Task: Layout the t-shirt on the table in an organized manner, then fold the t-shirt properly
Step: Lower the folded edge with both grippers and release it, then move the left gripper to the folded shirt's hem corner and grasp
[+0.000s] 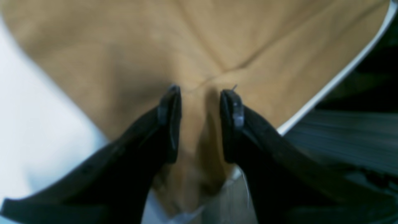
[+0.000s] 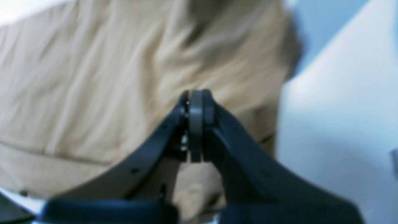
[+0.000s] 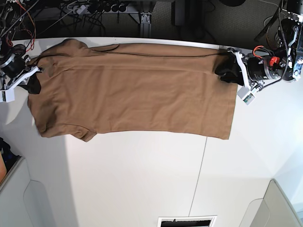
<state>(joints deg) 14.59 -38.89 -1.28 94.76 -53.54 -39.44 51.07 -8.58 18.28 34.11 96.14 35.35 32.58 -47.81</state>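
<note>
Looking down from the base view, we see the plain tan-brown soft cotton t-shirt spread lengthwise along the far part of the large matte white table, its upper edge running close to the table's far rim. A thin dark seam line crosses the bare white surface nearer the camera. 1 short sleeve lies flat at the shirt's lower left corner in that view, and the cloth shows long soft creases but no bunching in the middle.

Our 2 arms sit at opposite ends of the shirt. The left gripper is at the shirt's right end in the base view, near the table's far edge. In the left wrist view its 2 black fingers stand apart with a clear gap, and tan cloth lies under and between them; a raised ridge of fabric runs up through the gap, though we cannot tell whether the fingers still touch it.

The right gripper is at the shirt's left end in the base view. In the right wrist view its dark fingers are pressed together with no gap, wrinkled tan cloth lying behind and below them; the blur keeps us from telling whether any fabric is pinched there.
</note>
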